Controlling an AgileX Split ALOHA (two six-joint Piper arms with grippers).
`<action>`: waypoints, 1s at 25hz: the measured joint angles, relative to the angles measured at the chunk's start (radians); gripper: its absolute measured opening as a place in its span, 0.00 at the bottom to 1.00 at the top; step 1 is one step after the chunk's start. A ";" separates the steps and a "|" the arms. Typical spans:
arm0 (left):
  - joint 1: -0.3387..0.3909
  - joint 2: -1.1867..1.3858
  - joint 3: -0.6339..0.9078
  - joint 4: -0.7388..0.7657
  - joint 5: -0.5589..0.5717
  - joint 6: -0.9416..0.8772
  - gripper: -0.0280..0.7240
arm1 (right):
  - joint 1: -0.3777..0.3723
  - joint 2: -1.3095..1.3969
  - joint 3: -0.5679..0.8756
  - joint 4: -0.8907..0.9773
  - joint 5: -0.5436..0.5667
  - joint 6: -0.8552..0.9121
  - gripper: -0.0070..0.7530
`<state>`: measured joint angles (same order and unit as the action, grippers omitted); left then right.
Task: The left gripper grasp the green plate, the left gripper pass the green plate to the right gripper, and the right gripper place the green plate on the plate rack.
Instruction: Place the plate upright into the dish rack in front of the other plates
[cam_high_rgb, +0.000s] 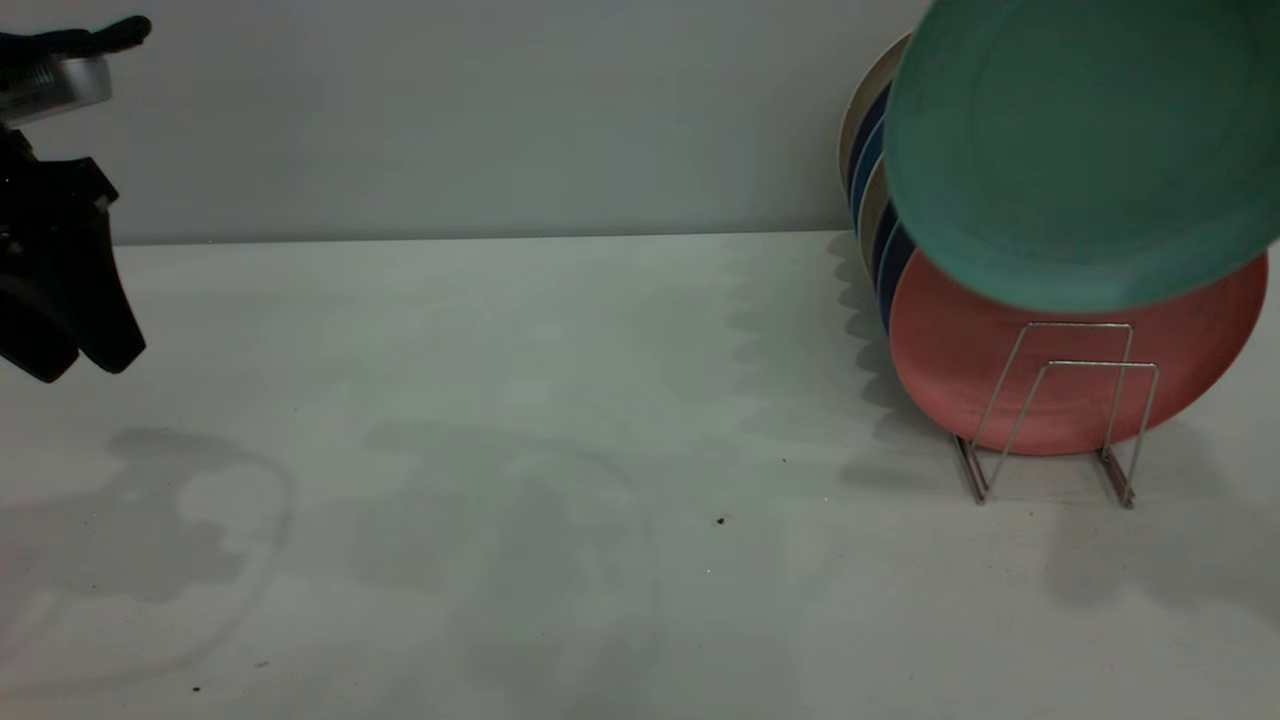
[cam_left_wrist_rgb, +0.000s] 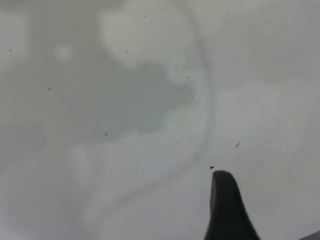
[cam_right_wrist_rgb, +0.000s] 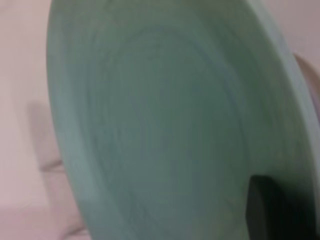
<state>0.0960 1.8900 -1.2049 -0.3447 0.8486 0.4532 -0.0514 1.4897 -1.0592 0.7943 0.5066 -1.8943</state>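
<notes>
The green plate (cam_high_rgb: 1080, 150) hangs tilted in the air at the upper right of the exterior view, above and in front of the plates in the plate rack (cam_high_rgb: 1098, 364). It fills the right wrist view (cam_right_wrist_rgb: 165, 125). My right gripper is out of the exterior view. One of its fingers (cam_right_wrist_rgb: 267, 210) lies flat against the plate's face near the rim, so it is shut on the plate. My left gripper (cam_high_rgb: 78, 368) hangs at the far left above the table, fingers down, slightly apart and empty. One of its fingers (cam_left_wrist_rgb: 225, 210) shows over bare table.
The wire rack stands on the white table (cam_high_rgb: 560, 400) at the right. A salmon-pink plate (cam_high_rgb: 960, 350) leans in it, with blue plates (cam_high_rgb: 890, 270) and a cream plate (cam_high_rgb: 862, 110) behind. The rack's two front loops hold nothing between them. A grey wall runs behind.
</notes>
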 joint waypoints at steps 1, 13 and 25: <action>0.000 0.000 0.000 0.000 0.000 0.000 0.66 | 0.000 0.013 -0.007 -0.011 -0.018 -0.003 0.08; 0.000 0.000 0.000 0.001 0.002 0.000 0.66 | 0.000 0.113 -0.012 -0.044 -0.056 -0.016 0.08; 0.000 0.000 0.000 0.001 -0.006 -0.001 0.66 | -0.001 0.193 -0.014 -0.091 -0.041 -0.019 0.14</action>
<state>0.0960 1.8900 -1.2049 -0.3436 0.8424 0.4520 -0.0523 1.6826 -1.0730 0.7034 0.4661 -1.9133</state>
